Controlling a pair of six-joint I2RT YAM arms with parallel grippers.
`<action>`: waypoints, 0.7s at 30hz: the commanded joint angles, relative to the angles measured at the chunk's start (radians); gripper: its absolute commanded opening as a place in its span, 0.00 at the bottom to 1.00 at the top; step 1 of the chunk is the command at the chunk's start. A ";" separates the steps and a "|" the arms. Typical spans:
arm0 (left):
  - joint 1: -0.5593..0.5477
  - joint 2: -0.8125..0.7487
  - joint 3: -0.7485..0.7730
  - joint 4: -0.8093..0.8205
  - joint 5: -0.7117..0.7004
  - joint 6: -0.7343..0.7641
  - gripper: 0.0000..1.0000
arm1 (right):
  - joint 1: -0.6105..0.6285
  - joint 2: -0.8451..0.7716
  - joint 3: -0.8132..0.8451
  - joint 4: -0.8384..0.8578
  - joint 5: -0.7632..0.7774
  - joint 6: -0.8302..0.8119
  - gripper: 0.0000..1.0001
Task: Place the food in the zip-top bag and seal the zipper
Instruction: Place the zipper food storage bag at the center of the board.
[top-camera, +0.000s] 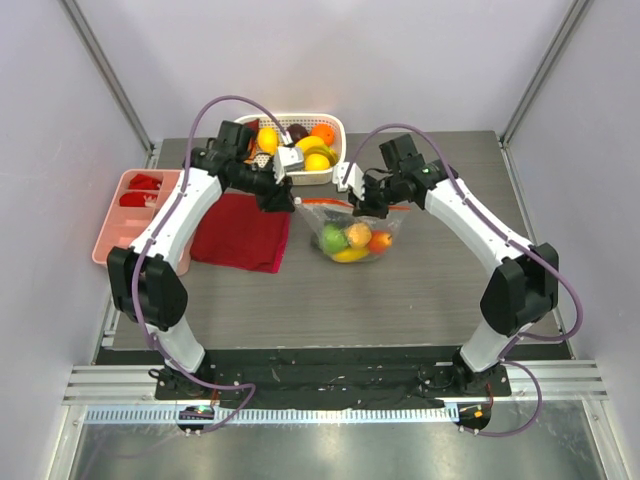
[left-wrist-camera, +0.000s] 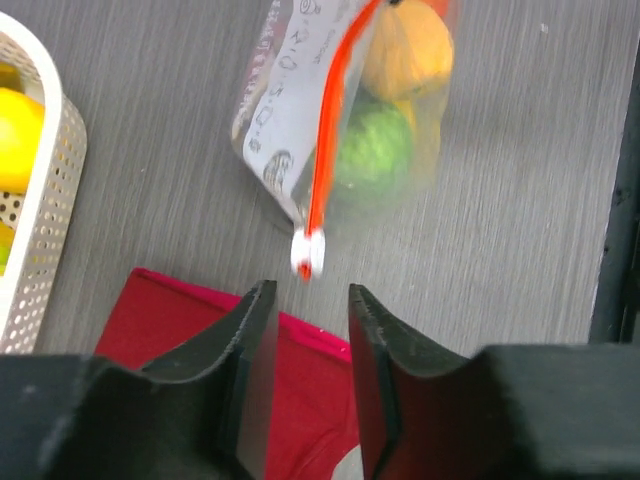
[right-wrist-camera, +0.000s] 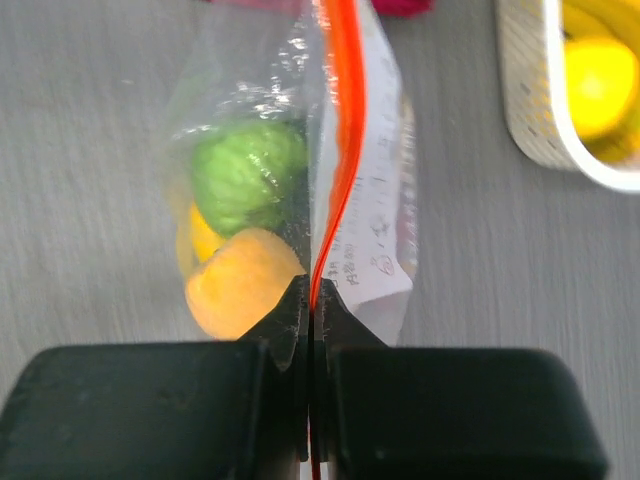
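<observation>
Bag (right-wrist-camera: 385, 225) crinkly clear plastic, glossy round food (right-wrist-camera: 245, 175) inside | right tool (right-wrist-camera: 308, 300) pinching thin orange zipper (right-wrist-camera: 345, 150) | left tool (left-wrist-camera: 308, 292) spread

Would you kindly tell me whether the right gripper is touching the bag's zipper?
Touching. The right wrist view shows the right gripper shut on the zipper: the orange strip runs straight down into the seam between its pressed-together fingers.

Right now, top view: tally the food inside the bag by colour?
green piece: 1
pale orange piece: 1
orange-red piece: 1
yellow piece: 1
Total visible in the zip-top bag: 4
</observation>
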 joint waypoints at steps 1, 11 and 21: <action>0.018 -0.034 0.002 0.128 0.046 -0.145 0.44 | -0.106 -0.028 0.098 0.027 0.050 0.053 0.01; 0.051 -0.019 0.003 0.312 0.020 -0.347 0.95 | -0.233 0.067 0.270 0.110 0.101 0.061 0.01; 0.074 -0.003 0.006 0.327 -0.035 -0.458 1.00 | -0.161 0.007 -0.051 0.139 0.067 -0.126 0.01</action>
